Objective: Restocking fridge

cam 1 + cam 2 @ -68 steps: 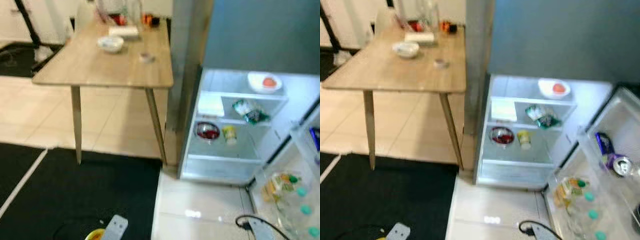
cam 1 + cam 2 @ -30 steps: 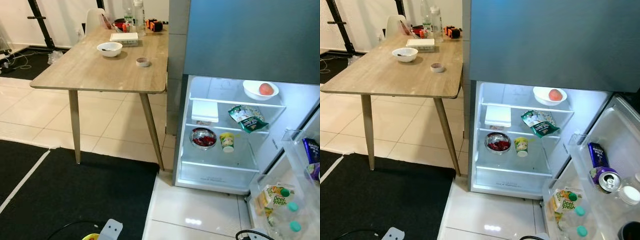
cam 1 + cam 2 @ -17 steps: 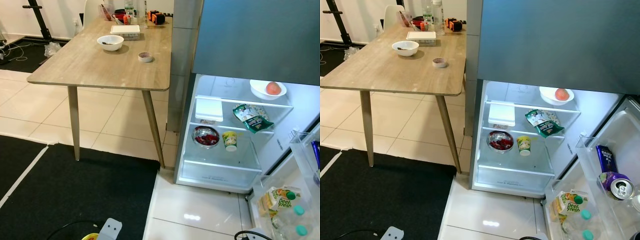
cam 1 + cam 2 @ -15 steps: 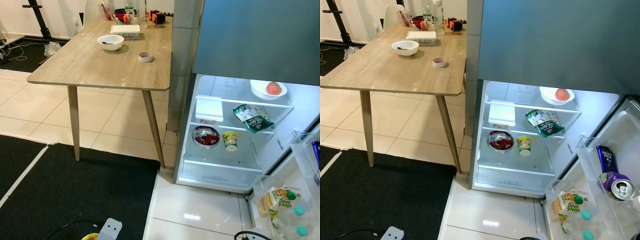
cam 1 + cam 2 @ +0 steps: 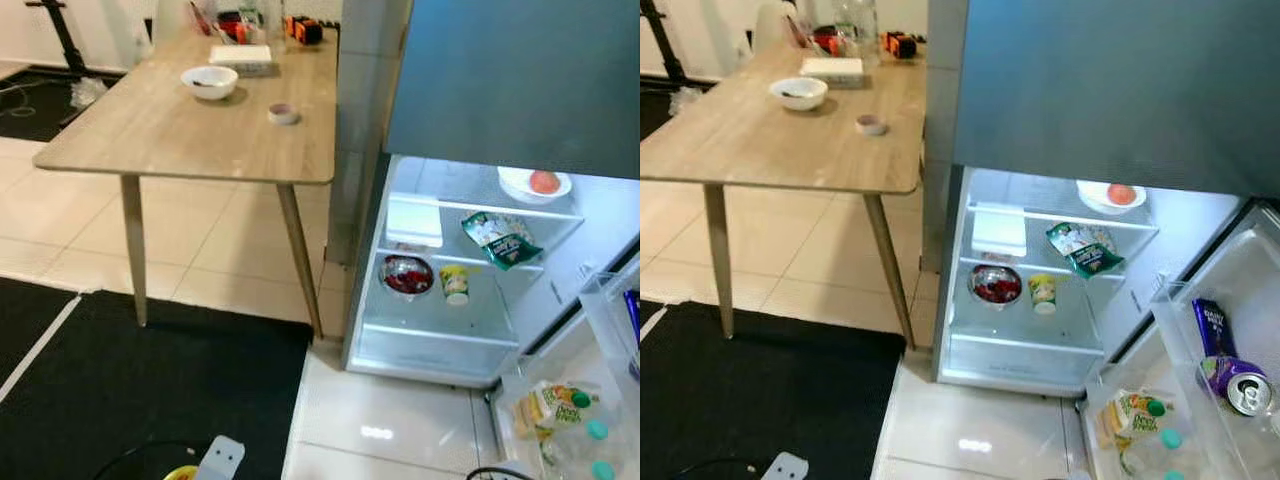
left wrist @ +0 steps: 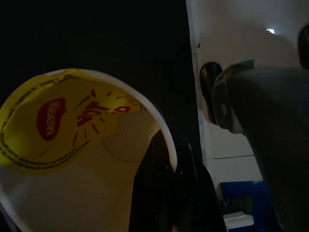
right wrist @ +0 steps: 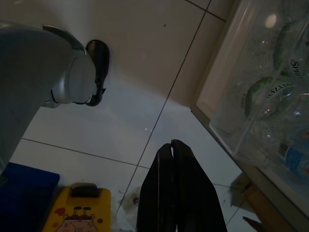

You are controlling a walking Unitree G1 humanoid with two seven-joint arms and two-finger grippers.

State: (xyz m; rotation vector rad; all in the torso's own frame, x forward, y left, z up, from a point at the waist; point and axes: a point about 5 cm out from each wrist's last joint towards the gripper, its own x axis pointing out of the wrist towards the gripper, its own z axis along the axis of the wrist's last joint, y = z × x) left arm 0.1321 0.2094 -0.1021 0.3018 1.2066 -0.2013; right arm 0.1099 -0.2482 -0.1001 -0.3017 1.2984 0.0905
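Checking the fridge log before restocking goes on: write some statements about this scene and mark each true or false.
1. The fridge stands open. True.
2. The left gripper holds a yellow cup. True.
3. The right gripper grips a bottle. False: its fingers are shut on nothing, above the floor tiles.
4. The metal bowl sits on the table. False: it is on a fridge shelf, beside a small tub.
5. A peach-coloured fruit lies in the white dish on the top shelf. True.

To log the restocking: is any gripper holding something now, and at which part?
The left gripper holds a yellow and white cup, one finger inside its rim. The right gripper is shut and holds nothing.
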